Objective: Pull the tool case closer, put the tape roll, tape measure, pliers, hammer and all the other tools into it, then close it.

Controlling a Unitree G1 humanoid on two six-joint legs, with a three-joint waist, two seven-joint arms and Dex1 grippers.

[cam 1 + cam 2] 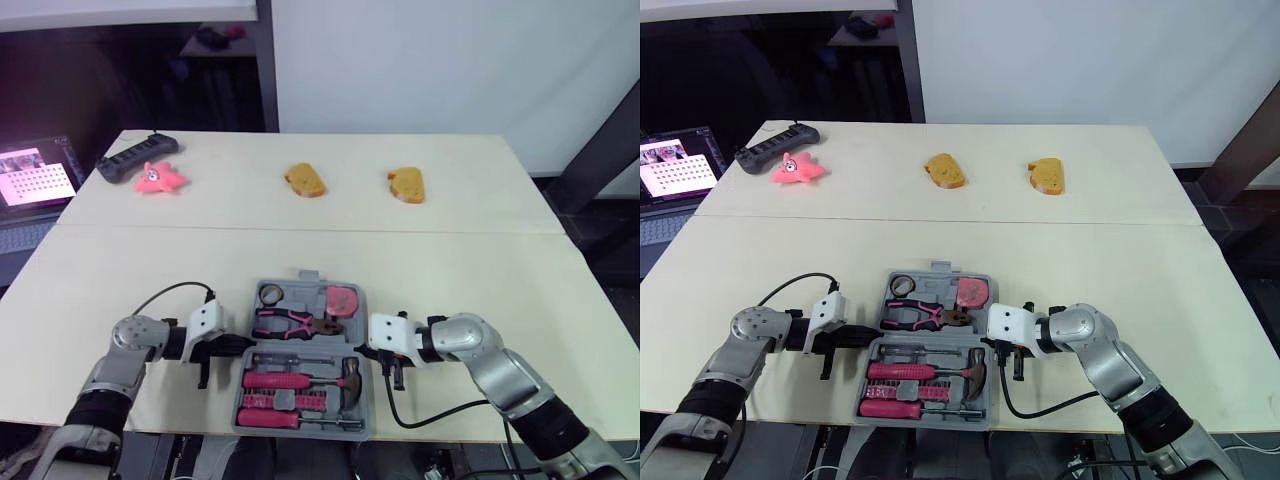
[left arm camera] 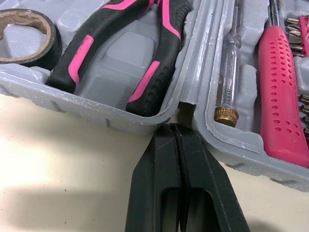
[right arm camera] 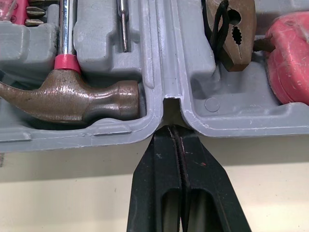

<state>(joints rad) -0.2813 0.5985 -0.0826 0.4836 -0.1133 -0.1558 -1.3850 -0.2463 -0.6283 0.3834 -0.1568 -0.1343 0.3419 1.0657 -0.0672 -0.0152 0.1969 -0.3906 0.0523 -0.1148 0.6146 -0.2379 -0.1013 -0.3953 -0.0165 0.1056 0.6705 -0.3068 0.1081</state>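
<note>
Open grey plastic tool case (image 1: 302,277) lies at the cream worktop's (image 1: 450,270) near edge, with pink-handled pliers (image 2: 120,53), black tape roll (image 2: 29,38) and steel hammer (image 3: 72,99) inside. Left jaws and right jaws, both pressed shut and empty, sit at its hinge notches, one each side.

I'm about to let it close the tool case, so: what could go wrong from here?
1. The left end effector and right end effector are shut, with their tips at the hinge notches of the tool case and gripping neither half. A push may slide it rather than fold it.
2. The case's near half lies at the table's front edge, so it might tip off.
</note>
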